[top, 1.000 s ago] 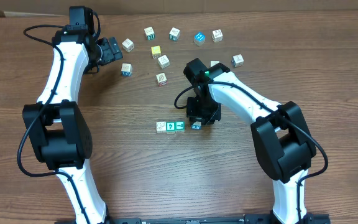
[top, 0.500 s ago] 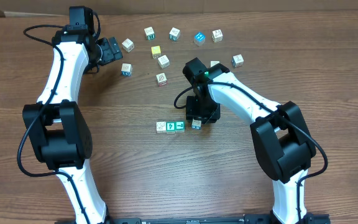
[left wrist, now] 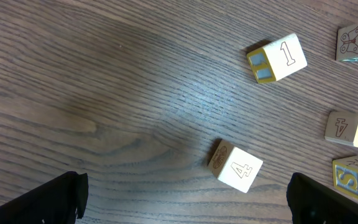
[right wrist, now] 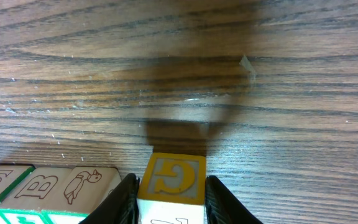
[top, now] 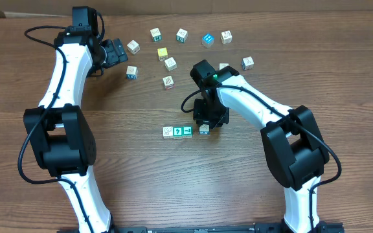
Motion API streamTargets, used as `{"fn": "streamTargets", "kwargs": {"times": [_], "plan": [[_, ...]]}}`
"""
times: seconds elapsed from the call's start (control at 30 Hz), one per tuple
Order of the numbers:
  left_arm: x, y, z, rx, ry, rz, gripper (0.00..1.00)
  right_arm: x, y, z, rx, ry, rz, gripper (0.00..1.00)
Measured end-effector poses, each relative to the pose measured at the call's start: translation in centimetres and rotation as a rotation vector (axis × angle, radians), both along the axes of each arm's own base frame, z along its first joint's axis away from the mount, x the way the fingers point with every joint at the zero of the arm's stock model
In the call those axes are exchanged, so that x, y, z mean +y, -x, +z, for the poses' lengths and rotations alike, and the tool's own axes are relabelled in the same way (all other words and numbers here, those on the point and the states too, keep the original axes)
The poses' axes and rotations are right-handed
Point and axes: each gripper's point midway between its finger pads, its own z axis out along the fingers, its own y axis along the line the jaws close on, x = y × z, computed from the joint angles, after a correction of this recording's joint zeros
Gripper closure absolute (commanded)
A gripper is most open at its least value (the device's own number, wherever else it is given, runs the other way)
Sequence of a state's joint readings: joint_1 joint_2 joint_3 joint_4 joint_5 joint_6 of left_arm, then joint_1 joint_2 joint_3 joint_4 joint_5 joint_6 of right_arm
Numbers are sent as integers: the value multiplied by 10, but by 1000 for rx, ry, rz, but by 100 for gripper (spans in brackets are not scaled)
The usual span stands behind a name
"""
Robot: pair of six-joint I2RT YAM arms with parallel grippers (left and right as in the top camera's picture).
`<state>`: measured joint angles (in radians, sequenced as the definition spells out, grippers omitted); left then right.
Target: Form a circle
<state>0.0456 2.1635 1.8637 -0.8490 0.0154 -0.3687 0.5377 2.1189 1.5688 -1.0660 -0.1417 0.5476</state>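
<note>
A wooden G block (right wrist: pixel 171 176), small, light and rigid, with smooth flat faces best pinched on two opposite sides, sits clasped between the fingers of the right gripper (right wrist: pixel 171 205), on or just above the worktop (right wrist: pixel 291 74). One finger stands between it and a row of three blocks (right wrist: pixel 48 186), leaving little room to close up. Well beyond the gripper lie loose blocks (top: pixel 170 63). The left gripper (left wrist: pixel 185 198) hangs spread wide near a "4" block (left wrist: pixel 235 168), holding nothing.
</note>
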Motion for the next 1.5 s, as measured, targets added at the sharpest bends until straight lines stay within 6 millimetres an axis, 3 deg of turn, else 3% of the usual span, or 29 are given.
{"fn": "streamTargets", "kwargs": {"times": [0.73,0.87,1.17,1.5], "plan": [[0,0,0,0,0,0,0,3,1,1,9,-17,-3,67],[0,0,0,1,0,0,0,4,0,1,3,-21,-4,59],[0,0,0,0,0,0,0,5,0,1,7,-26,-9,25],[0,0,0,0,0,0,0,10,-10,1,-34,-51,-11,17]]}}
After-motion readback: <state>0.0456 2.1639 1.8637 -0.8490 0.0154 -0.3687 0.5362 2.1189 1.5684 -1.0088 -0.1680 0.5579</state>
